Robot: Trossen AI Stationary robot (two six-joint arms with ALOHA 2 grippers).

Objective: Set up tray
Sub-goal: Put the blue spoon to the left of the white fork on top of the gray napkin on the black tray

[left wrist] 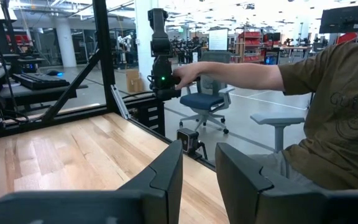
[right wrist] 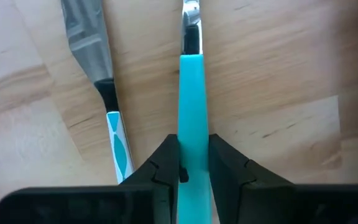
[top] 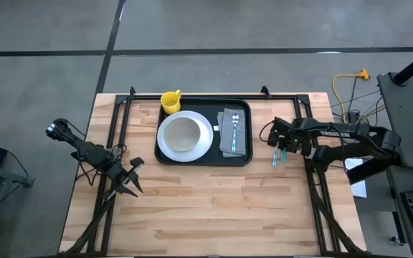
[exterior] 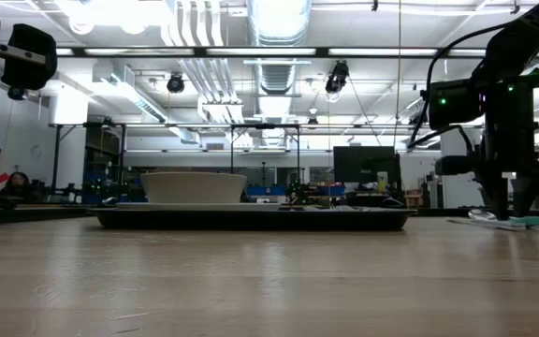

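Observation:
The black tray [top: 192, 106] lies at the table's far middle. It carries a white plate [top: 205, 140] with a bowl [top: 181, 135], a yellow cup [top: 171, 101] and a grey napkin [top: 228, 140] with a fork [top: 235, 129] on it. Right of the tray, two utensils lie on the wood: one with a plain teal handle [right wrist: 190, 93], one with a white and teal handle [right wrist: 118, 146]. My right gripper [right wrist: 191, 163] points down, shut on the teal-handled utensil. My left gripper [left wrist: 197, 180] waits open near the table's left edge [top: 131, 179]. My right gripper pinches the teal handle's two long sides [right wrist: 191, 146] between its two fingers [right wrist: 160, 165]. It comes from above, pointing down. The utensil lies along the wood, its metal end [right wrist: 190, 18] pointing away from the fingers; in the low view it still rests on the table [exterior: 499, 223].
A person in an olive shirt [left wrist: 334, 99] sits beyond the table's edge, an arm stretched to a black jointed control arm. Black frame bars [top: 120, 122] run along both table sides. Bare wood [top: 214, 208] spreads in front of the tray.

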